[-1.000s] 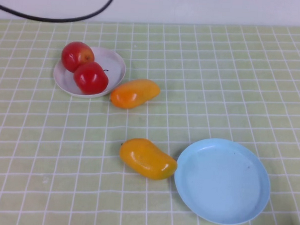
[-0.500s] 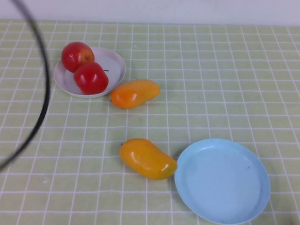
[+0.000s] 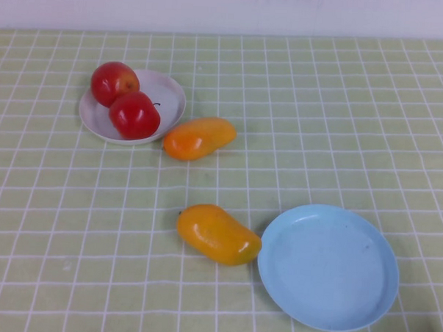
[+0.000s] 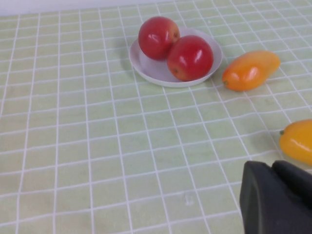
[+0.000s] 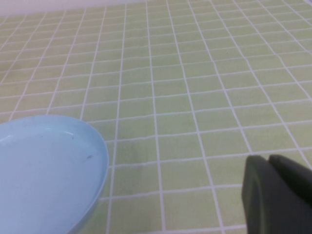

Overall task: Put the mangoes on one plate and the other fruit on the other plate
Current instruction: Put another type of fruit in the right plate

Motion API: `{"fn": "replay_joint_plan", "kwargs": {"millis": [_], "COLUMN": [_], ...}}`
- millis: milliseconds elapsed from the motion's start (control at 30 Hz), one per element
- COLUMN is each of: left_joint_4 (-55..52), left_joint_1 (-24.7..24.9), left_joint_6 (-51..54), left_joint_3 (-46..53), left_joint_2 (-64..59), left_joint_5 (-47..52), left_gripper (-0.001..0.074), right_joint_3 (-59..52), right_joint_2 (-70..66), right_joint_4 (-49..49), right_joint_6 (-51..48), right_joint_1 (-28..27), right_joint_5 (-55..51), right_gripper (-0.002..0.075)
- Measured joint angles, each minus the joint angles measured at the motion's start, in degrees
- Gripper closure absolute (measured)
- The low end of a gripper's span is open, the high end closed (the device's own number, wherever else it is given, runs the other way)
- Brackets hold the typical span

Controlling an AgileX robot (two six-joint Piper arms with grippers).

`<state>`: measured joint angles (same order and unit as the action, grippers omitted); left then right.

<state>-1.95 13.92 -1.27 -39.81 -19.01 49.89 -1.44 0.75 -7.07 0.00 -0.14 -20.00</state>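
A desk [image 3: 341,112] covered in a pale green cloth with a white grid of squares fills the view. Along its far edge runs a plain pale wall [image 3: 228,8], evenly lit.

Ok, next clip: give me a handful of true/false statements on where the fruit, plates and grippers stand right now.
1. Both apples lie on the white plate. True.
2. One mango is on the blue plate. False: that plate holds nothing; the near mango lies on the table beside it.
3. The far mango lies on the table next to the white plate. True.
4. The left gripper holds a mango. False: it is shut and holds nothing.
5. The right gripper is shut, near the blue plate. True.
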Motion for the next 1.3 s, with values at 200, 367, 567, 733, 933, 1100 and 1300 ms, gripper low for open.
{"fn": "replay_joint_plan", "kwargs": {"millis": [200,367,567,733,933,1100,1300], "left_joint_4": [-0.9,-3.6,-5.8,-4.2,-2.0,1.9,5.2], "left_joint_1": [0.0,0.0,0.0,-5.4,-13.5,-14.2,-14.2], "left_joint_6": [-0.1,-0.1,2.0,3.1,2.7,6.1,8.9], "left_joint_3": [6.4,16.7,30.1,37.4,41.1,41.2,41.2], "left_joint_2": [5.1,8.9,16.2,19.5,19.6,19.6,19.7], "left_joint_5": [-2.6,-16.2,-36.6,-42.6,-42.7,-37.7,-31.0], "left_gripper": [0.0735,0.0735,0.0735,0.0735,0.0735,0.0735,0.0735], "right_joint_3": [0.0,0.0,0.0,0.0,0.0,0.0,0.0], "right_joint_2": [0.0,0.0,0.0,0.0,0.0,0.0,0.0], "right_joint_4": [0.0,0.0,0.0,0.0,0.0,0.0,-0.1], "right_joint_6": [0.0,0.0,0.0,0.0,0.0,0.0,0.0], "right_joint_1": [0.0,0.0,0.0,0.0,0.0,0.0,0.0], "right_joint_5": [0.0,0.0,0.0,0.0,0.0,0.0,0.0], "right_gripper": [0.0742,0.0741,0.0742,0.0742,0.0742,0.0742,0.0742]}}
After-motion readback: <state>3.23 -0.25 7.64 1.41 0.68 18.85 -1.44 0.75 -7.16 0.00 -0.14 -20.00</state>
